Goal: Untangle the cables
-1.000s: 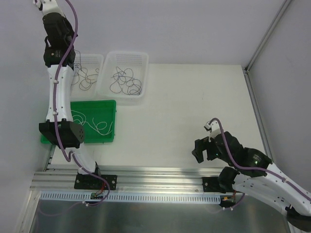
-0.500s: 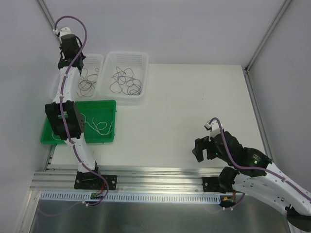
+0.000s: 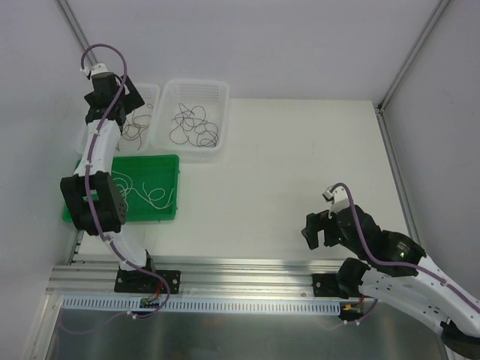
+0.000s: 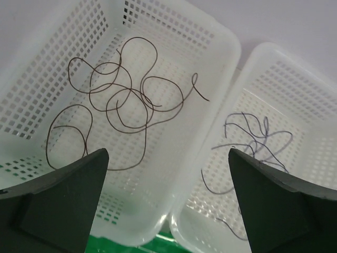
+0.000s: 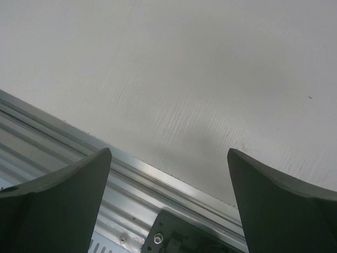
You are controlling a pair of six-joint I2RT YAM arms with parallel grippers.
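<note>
Brownish cables [image 4: 121, 100] curl in loose loops in the left white basket [image 4: 31, 95]. Dark purple cables [image 4: 258, 137] lie in the neighbouring white basket [image 4: 316, 105]. Seen from above, these are the brown cables [image 3: 135, 124] and purple cables [image 3: 193, 126], and white cables [image 3: 154, 193] lie in the green tray [image 3: 166, 161]. My left gripper [image 3: 116, 101] hovers over the left basket, open [image 4: 167, 154] and holding nothing. My right gripper [image 3: 319, 229] is open and empty [image 5: 168, 153] over bare table by the front rail.
The two baskets stand side by side at the far left, with the green tray just in front of them. An aluminium rail [image 3: 240, 274] runs along the near edge. Frame posts [image 3: 409, 56] and grey walls enclose the table.
My left arm has dropped from high up to just above the left basket, and its jaws have gone from shut to wide open. The right gripper has shifted slightly right.
</note>
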